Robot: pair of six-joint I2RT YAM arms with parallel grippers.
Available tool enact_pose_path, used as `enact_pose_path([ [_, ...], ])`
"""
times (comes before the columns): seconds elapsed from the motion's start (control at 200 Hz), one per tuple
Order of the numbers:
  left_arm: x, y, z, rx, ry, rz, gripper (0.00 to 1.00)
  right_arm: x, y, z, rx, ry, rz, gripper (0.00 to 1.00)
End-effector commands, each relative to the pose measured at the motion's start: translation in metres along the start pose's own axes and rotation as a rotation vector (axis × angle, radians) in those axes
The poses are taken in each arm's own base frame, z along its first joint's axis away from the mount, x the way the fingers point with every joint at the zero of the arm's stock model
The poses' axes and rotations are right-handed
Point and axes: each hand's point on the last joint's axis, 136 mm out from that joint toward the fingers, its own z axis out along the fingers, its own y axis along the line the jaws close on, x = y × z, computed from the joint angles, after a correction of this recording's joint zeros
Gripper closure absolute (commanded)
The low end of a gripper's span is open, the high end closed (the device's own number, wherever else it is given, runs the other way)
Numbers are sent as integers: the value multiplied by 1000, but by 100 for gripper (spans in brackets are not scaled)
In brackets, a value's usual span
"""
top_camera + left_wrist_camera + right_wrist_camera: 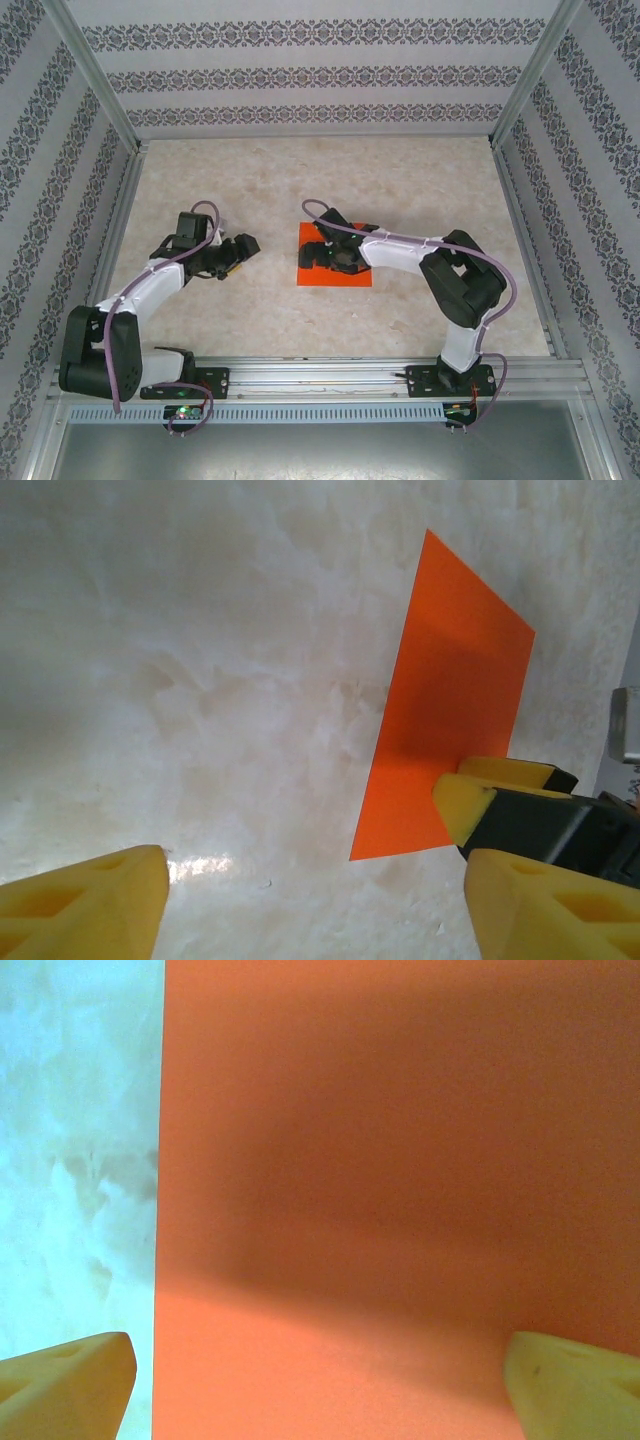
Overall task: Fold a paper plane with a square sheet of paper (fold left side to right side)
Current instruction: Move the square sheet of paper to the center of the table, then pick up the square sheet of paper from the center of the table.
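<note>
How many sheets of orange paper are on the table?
1. The orange sheet lies flat on the table, beneath the open right tool; another stacked exactly under it would be hidden.

Right gripper (320, 1390) spread wide, yellow fingertips (70, 1385) low at either side, nothing gripped between them. Square sheet of paper (400, 1210) lies flat beneath, bright orange, plain, no crease visible. One straight edge runs top to bottom on the left, with pale marbled tabletop (75, 1140) beyond it. Left fingertip is over tabletop just beside that edge, the right one over paper. Soft shadow covers the sheet's upper part. Can't tell whether the fingertips touch the paper.
</note>
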Motion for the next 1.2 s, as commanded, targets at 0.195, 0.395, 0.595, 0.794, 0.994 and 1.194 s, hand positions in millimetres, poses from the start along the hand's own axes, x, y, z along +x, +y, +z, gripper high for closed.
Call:
enact_pose_path([
  [0.195,17,-23,29,-4,107,19,41,-29,23,-49,-71,-99,-53,2],
  [0.395,31,-48,58,36,156,50,60,-55,-33,-63,94,-117,-86,2],
  [0.595,49,-67,89,50,214,81,75,-71,-75,-53,239,-72,-121,2],
  [0.794,53,-72,111,35,229,91,80,-76,-84,-31,261,-26,-119,2],
  [0.994,59,-67,126,-2,258,100,83,-76,-83,-11,253,18,-111,2],
  [1.194,66,-50,134,-59,280,97,84,-66,-84,-1,243,53,-92,2],
])
